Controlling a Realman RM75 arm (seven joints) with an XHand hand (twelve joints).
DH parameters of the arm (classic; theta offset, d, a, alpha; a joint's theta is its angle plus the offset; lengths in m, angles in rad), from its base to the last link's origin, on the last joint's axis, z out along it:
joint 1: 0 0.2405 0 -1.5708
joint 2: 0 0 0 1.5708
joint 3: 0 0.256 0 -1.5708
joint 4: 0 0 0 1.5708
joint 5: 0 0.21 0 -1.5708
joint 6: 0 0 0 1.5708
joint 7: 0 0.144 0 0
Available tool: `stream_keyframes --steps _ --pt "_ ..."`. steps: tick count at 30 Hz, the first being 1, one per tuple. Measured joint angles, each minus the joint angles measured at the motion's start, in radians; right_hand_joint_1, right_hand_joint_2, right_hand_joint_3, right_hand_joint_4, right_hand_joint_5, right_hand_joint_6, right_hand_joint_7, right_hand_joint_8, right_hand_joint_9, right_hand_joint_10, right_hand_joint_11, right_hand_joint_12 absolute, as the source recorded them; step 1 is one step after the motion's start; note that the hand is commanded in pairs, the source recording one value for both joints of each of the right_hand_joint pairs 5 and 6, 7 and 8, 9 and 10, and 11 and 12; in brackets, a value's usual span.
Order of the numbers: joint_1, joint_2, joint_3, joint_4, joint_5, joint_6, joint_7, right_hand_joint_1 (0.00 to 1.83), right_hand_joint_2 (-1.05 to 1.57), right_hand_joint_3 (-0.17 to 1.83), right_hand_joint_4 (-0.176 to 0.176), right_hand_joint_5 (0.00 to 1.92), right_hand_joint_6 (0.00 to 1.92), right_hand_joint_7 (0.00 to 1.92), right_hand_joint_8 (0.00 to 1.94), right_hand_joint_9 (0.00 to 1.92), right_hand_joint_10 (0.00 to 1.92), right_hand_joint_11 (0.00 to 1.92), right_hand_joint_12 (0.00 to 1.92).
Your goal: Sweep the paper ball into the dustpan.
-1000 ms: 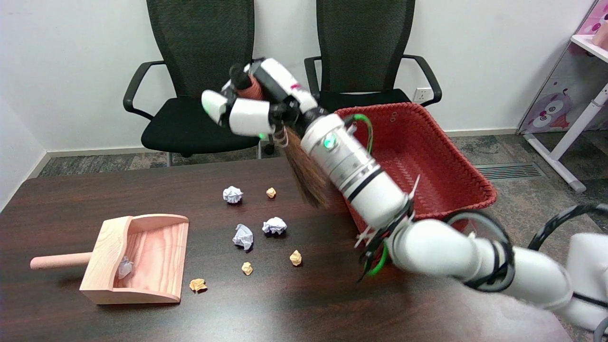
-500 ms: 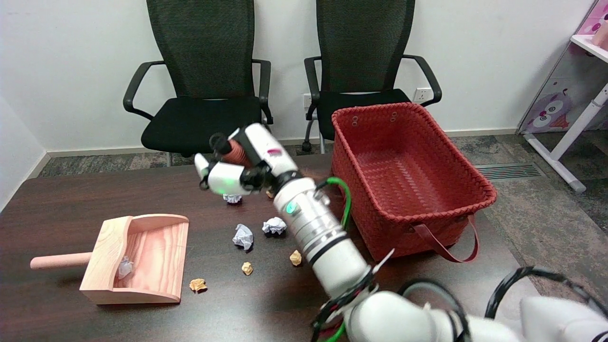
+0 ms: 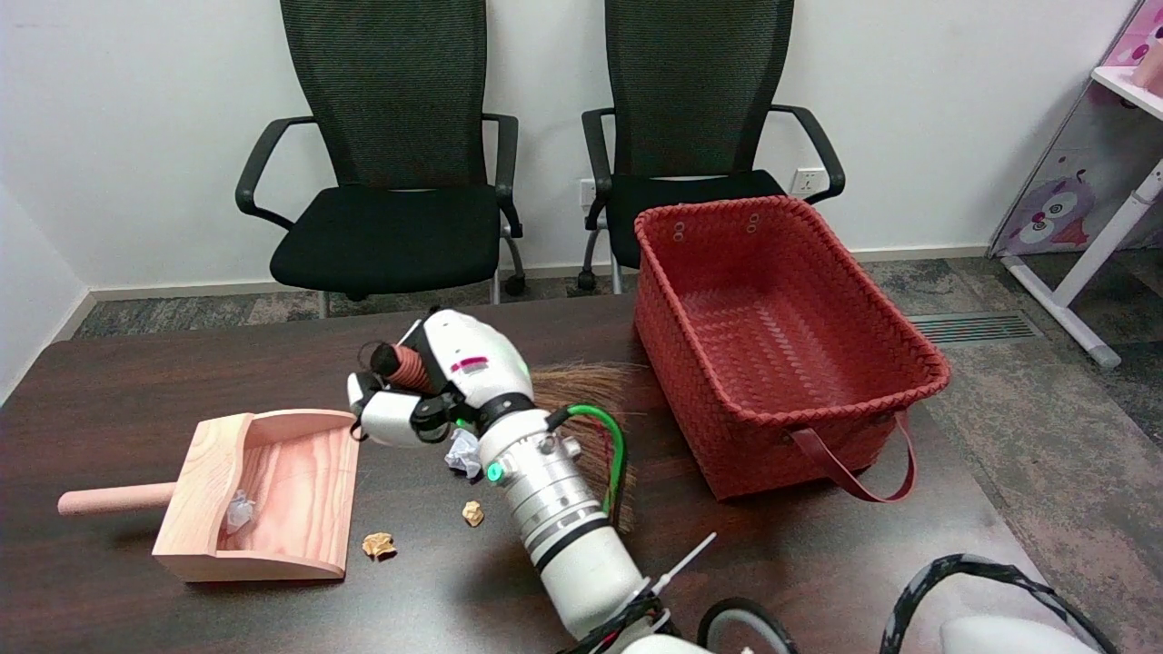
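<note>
Brush down, dustpan to the picture's left

Your right hand [image 3: 409,400] grips the brush [image 3: 581,409] (bristles trail right); a white paper ball [image 3: 463,451] lies just below it, dustpan [image 3: 263,495] open further left, so sweep leftward.

An office or meeting room is indicated: two black mesh office chairs [image 3: 391,173] are set behind a dark wood desk [image 3: 136,381], with plain white walls, grey patterned carpet [image 3: 1045,363] and a wall socket [image 3: 803,182].
</note>
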Motion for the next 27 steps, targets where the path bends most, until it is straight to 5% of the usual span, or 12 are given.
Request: stream_keyframes --steps 2,3,4,15,27 --pt "0.006 -0.012 -0.005 0.035 -0.023 0.001 -0.001 0.88 0.87 1.82 0.173 1.92 1.92 1.92 1.92 1.92 1.92 1.92 1.92" --pt "0.008 -0.016 -0.007 0.047 -0.031 0.001 0.000 0.86 0.87 1.81 0.045 1.92 1.92 1.92 1.92 1.92 1.92 1.92 1.92" --pt "0.012 -0.021 -0.010 0.063 -0.041 0.001 0.004 0.85 0.89 1.75 0.030 1.92 1.92 1.92 1.92 1.92 1.92 1.92 1.92" --pt "0.039 -0.061 -0.024 0.202 -0.099 0.008 0.126 0.77 0.84 1.60 0.017 1.92 1.92 1.92 1.92 1.92 1.92 1.92 1.92" --pt "0.085 -0.091 -0.029 0.331 -0.124 0.017 0.400 0.77 0.65 1.66 0.003 1.92 1.92 1.92 1.92 1.92 1.92 1.92 1.92"
